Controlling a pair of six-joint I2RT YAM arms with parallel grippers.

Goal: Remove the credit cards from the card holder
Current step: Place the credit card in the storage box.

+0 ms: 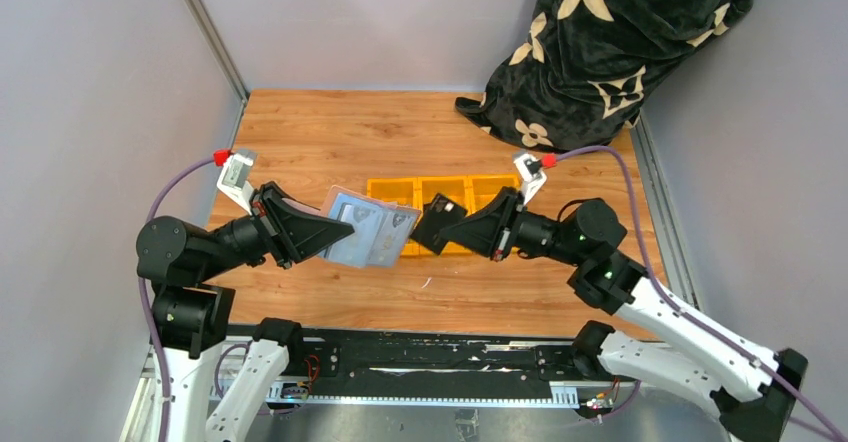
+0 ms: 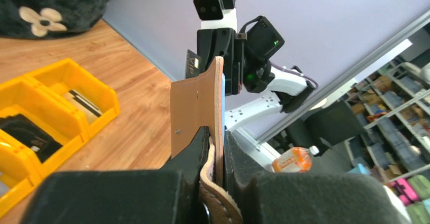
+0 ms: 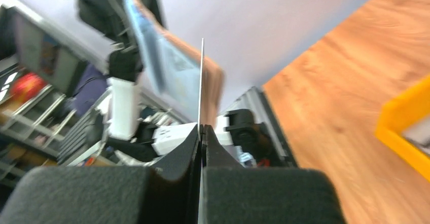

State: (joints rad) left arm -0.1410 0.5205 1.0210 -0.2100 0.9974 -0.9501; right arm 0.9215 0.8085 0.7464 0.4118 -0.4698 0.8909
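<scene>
Left claw: the left gripper is nearly closed. It pinches the left edge of the card holder and holds it up off the table.
Right claw: the right gripper is pressed fully together on a credit card, whose thin white edge stands out from between the tips.
Card holder: it hangs spread open over the middle of the table, between the two claws. Its grey-blue slotted inside faces up in the top view. The left wrist view shows its brown outer face, upright.
Credit card: it is seen edge-on, pointing toward the holder. I cannot tell whether its far end sits in a slot.
Yellow bins: a row of three compartments on the table, just far of the holder and the right claw.
Black cards: they lie in the middle compartment.
Blanket: black with pale flowers, heaped in the far right corner.
</scene>
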